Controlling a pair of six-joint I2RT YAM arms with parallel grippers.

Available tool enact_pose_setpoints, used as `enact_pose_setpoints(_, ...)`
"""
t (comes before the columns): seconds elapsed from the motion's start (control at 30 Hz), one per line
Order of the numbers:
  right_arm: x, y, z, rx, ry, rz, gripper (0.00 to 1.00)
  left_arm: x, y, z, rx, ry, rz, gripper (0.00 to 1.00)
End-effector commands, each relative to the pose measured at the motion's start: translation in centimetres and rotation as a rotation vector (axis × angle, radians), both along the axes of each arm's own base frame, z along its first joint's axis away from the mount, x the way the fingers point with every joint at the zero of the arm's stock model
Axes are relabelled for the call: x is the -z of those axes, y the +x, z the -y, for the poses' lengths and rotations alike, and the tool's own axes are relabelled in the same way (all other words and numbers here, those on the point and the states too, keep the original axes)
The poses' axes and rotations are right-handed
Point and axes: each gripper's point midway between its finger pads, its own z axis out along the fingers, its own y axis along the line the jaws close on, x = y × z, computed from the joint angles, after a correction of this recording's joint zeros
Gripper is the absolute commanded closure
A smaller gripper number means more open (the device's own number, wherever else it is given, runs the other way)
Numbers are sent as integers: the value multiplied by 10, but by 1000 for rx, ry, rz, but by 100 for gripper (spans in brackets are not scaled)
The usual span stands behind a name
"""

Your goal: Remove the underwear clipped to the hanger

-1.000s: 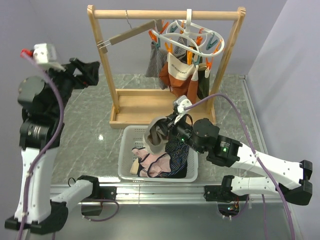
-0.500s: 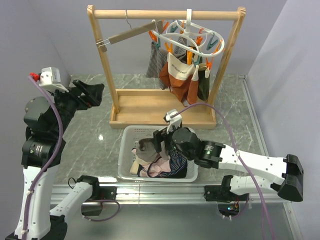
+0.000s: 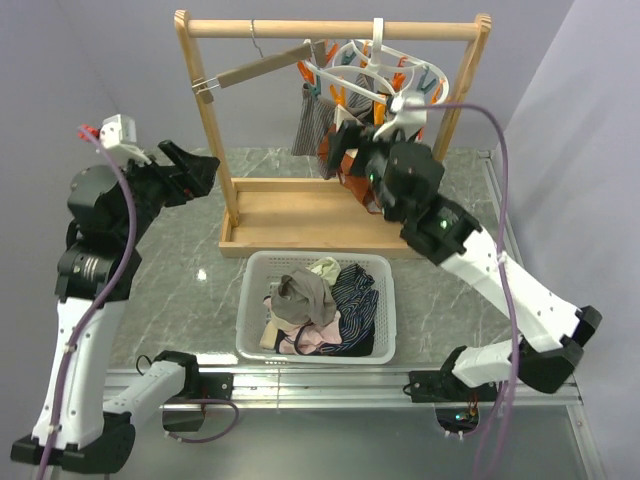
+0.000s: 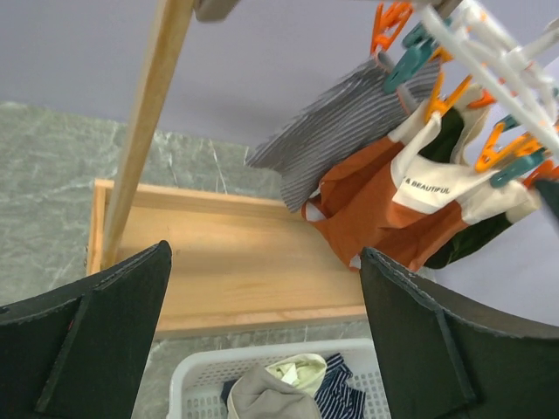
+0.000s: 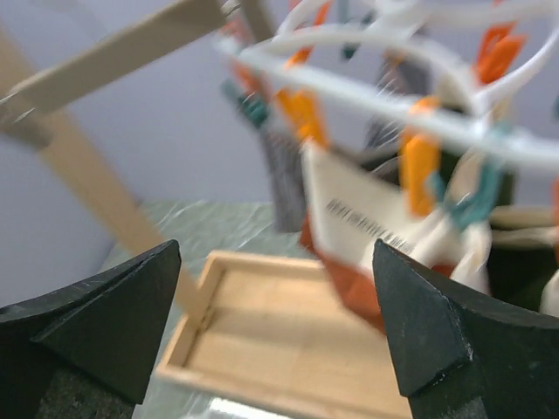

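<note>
Risen from the laundry basket at lower centre, my right gripper now gapes wide and empty just before the cream printed-band brief, which hangs long axis vertical from the hanger at upper centre, nearer this arm than the left.

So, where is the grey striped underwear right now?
The grey striped underwear hangs at the back centre of the top view, pegged to the left end of the white hanger, just left of the rust-orange briefs.
</note>
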Motion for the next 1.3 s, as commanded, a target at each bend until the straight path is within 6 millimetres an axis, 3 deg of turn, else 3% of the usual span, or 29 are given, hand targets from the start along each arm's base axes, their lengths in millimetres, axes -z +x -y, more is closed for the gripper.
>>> enact_pose_setpoints(0.0,-37,28,29,102,7,49,4,-16,-2,9,33,-13,23,5)
enact_pose_setpoints(0.17,-72,48,70,167,-17,147,4,-13,6,18,62,-31,32,4)
enact_pose_setpoints(0.2,-73,50,66,118,-34,163,4,-6,16,19,54,-31,11,4)
enact_pose_setpoints(0.27,-74,57,67,96,-44,167,5,-14,30,22,53,-52,24,6)
enact_pose_setpoints(0.3,-78,59,73,107,-50,164,5,-8,46,28,63,-53,-2,7)
enact_pose_setpoints(0.33,-75,63,70,93,-73,160,5,-24,51,33,71,-65,33,8)
enact_pose_setpoints(0.4,-75,67,70,84,-96,166,5,-31,67,37,32,-46,47,9)
enact_pose_setpoints(0.43,-73,72,73,98,-105,159,5,-38,77,53,47,-37,53,9)
enact_pose_setpoints(0.47,-72,76,76,107,-108,155,5,-40,85,53,14,-14,56,9)
enact_pose_setpoints(0.5,-75,77,80,119,-112,156,5,-33,100,62,17,3,34,9)
enact_pose_setpoints(0.53,-74,82,87,143,-116,151,5,-47,102,68,23,0,62,9)
enact_pose_setpoints(0.6,-74,89,97,175,-123,140,5,-40,122,76,17,19,36,9)
enact_pose_setpoints(0.67,-73,96,109,199,-105,125,5,-49,131,77,7,26,52,9)
enact_pose_setpoints(0.7,-73,96,110,186,-103,125,5,-40,143,79,-8,39,33,8)
enact_pose_setpoints(0.77,-78,91,109,160,-97,150,5,-43,152,80,-17,47,43,8)
enact_pose_setpoints(0.8,-74,90,100,112,-99,165,5,-33,164,84,-20,55,21,8)
enact_pose_setpoints(0.9,-74,81,91,47,-82,187,6,-36,177,93,-4,26,37,8)
enact_pose_setpoints(0.93,-74,78,89,32,-75,186,6,-46,179,99,19,1,76,8)
enact_pose_setpoints(1.13,-67,71,82,-23,-74,183,7,-60,208,121,63,-62,139,7)
enact_pose_setpoints(1.27,-73,66,81,-44,-88,209,7,-71,211,135,127,-111,171,8)
